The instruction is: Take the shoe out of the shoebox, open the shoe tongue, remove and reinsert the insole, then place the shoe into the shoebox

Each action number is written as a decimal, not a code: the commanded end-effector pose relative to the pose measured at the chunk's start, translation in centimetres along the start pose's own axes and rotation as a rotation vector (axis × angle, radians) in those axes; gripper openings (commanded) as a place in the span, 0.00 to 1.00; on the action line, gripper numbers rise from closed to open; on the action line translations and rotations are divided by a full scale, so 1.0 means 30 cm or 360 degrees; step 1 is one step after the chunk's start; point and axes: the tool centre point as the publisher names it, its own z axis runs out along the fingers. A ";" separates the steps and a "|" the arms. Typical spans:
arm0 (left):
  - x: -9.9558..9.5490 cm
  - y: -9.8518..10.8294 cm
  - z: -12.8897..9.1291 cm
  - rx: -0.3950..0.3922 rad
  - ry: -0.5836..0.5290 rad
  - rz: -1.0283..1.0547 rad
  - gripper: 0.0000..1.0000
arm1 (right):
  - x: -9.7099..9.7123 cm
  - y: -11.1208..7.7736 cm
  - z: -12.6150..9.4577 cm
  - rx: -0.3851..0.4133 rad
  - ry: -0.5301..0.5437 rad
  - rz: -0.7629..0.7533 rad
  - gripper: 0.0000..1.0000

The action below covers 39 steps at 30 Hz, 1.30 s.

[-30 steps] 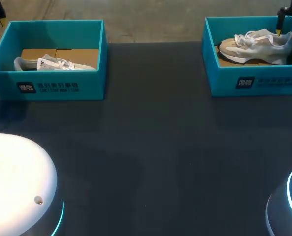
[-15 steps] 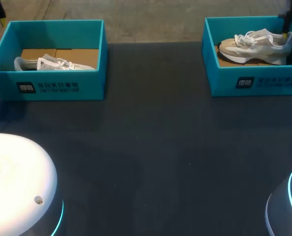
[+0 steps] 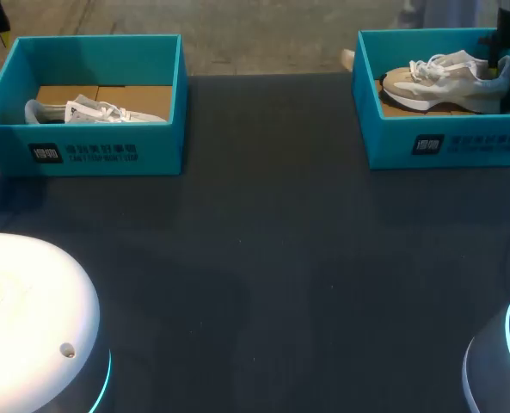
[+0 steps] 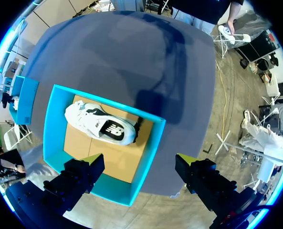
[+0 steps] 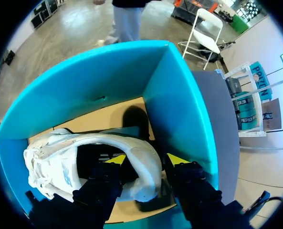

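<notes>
Two teal shoeboxes are sitting on the dark table (image 3: 263,258): the left shoebox (image 3: 164,103) at the far left corner and the right shoebox (image 3: 366,120) at the far right corner. Each is carrying a dark square mark and a line of dark print on its front wall, the left label (image 3: 82,153) and the right label (image 3: 470,142); the print is too small to make out.

A white shoe (image 4: 100,126) is standing upright on the cardboard floor of the left shoebox, showing a pale logo on the dark insole inside its opening. The left gripper (image 4: 139,160) is hovering above that box's outer corner with its fingers spread wide, holding nothing.

A beige shoe (image 3: 444,77) is standing upright in the right shoebox, its toe pointing toward the table's middle and its heel near the box's outer wall. The right gripper (image 5: 146,160) is clamping the heel collar, one finger inside the shoe's opening and the other against the outside of the heel.

Compared with a second ago, the right gripper is sitting lower and closer to the heel, and its yellow tip is still showing from the head camera. Both shoes, both boxes and the left gripper are keeping their places.
</notes>
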 end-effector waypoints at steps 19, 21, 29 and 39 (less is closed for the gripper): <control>0.002 -0.002 -0.001 -0.0002 0.0004 0.0002 1.00 | 0.026 -0.008 0.108 0.0073 -0.0061 0.0024 0.45; 0.002 -0.002 -0.001 -0.0002 0.0004 0.0002 1.00 | 0.026 -0.008 0.109 0.0076 -0.0068 0.0030 0.38; 0.002 -0.002 -0.001 -0.0002 0.0004 0.0002 1.00 | 0.008 -0.010 0.110 0.0074 -0.0105 0.0062 0.00; 0.002 -0.002 -0.001 -0.0002 0.0004 0.0002 1.00 | -0.009 -0.013 0.046 0.0042 -0.0118 0.0082 0.00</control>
